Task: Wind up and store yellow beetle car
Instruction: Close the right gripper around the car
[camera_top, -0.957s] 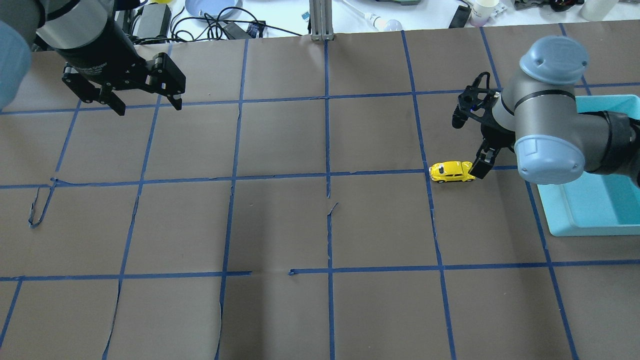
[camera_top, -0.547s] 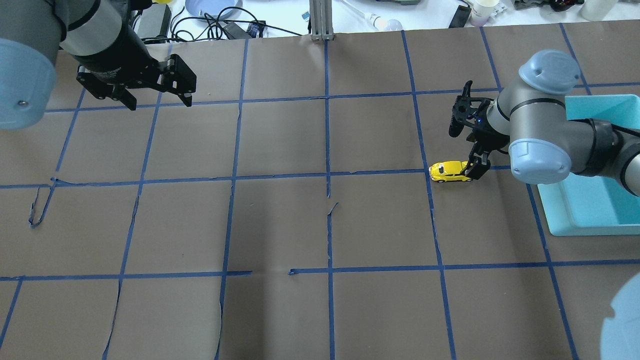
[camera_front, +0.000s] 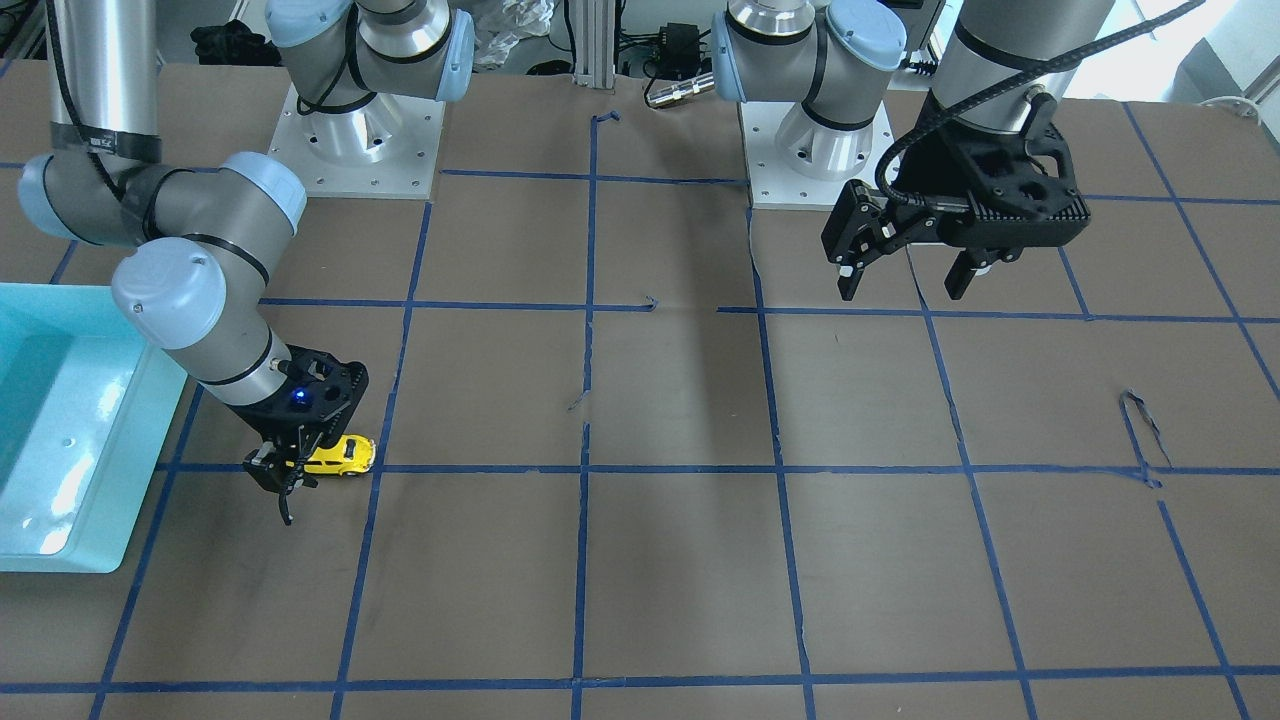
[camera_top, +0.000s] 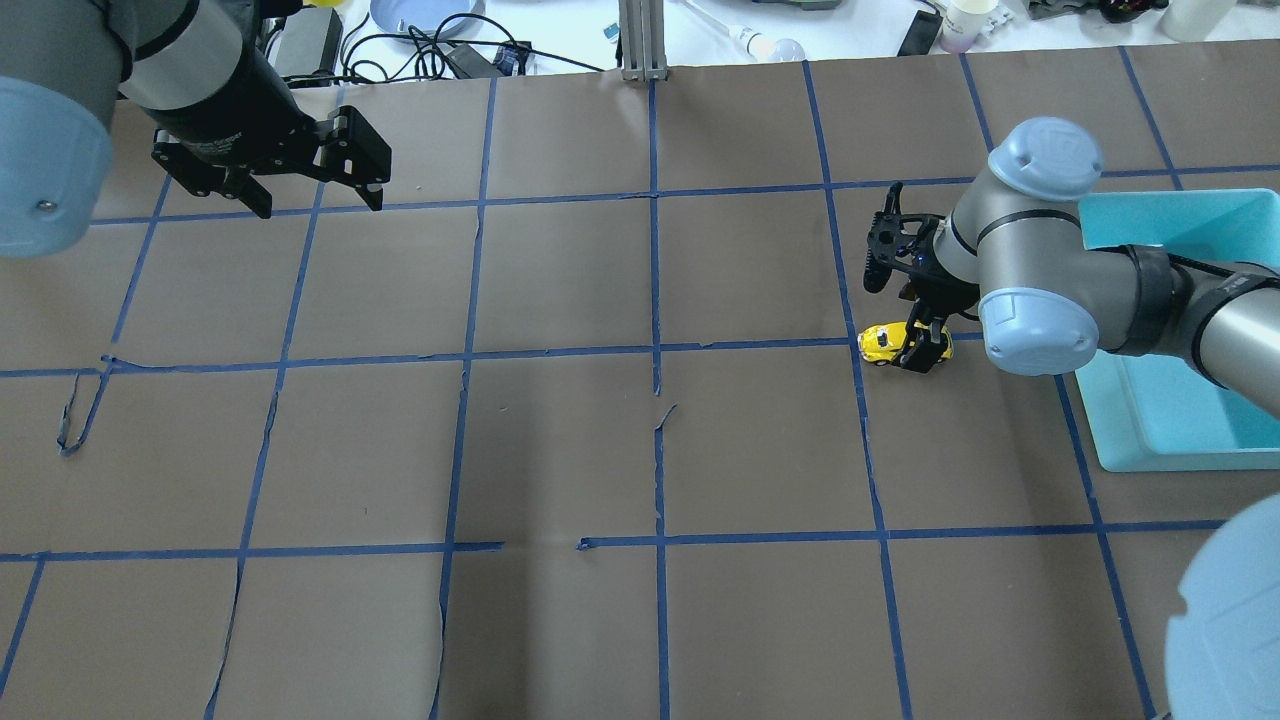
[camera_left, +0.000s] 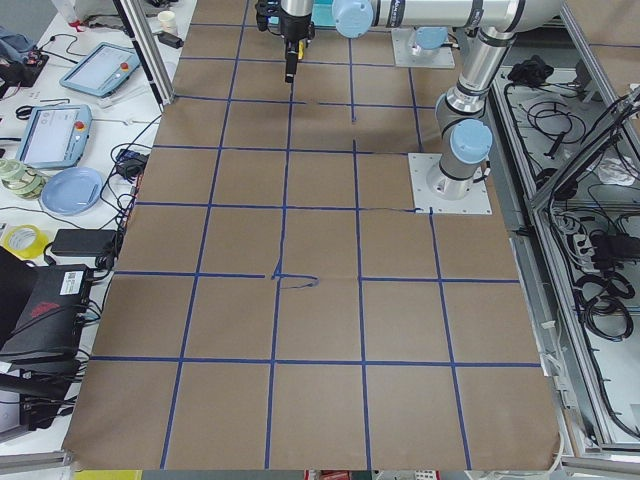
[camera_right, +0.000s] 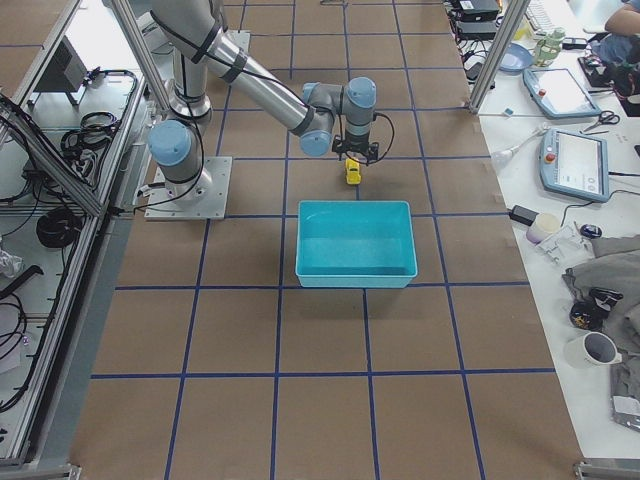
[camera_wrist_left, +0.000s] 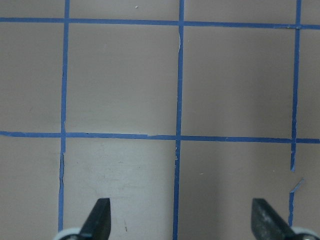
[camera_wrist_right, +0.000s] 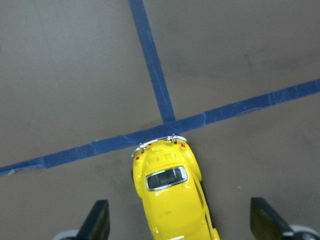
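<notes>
The yellow beetle car (camera_top: 880, 343) stands on the brown table on a blue tape line, just left of the teal bin. It also shows in the front view (camera_front: 346, 456), the right side view (camera_right: 352, 174) and the right wrist view (camera_wrist_right: 170, 200). My right gripper (camera_top: 914, 342) is open and low over the car, with one finger on each side of its body. In the right wrist view the fingertips (camera_wrist_right: 97, 220) stand well apart from the car. My left gripper (camera_top: 320, 200) is open and empty, high over the far left of the table; it shows in the left wrist view (camera_wrist_left: 180, 220).
A teal bin (camera_top: 1180, 430) sits at the right edge of the table, close to the car, and is seen in the front view (camera_front: 60, 500). Blue tape lines grid the brown paper. Cables, a plate and cups lie beyond the far edge.
My right gripper has moved left along the car and come down, so it now straddles the car. My left gripper shifted a little to the right early on, then stayed.
</notes>
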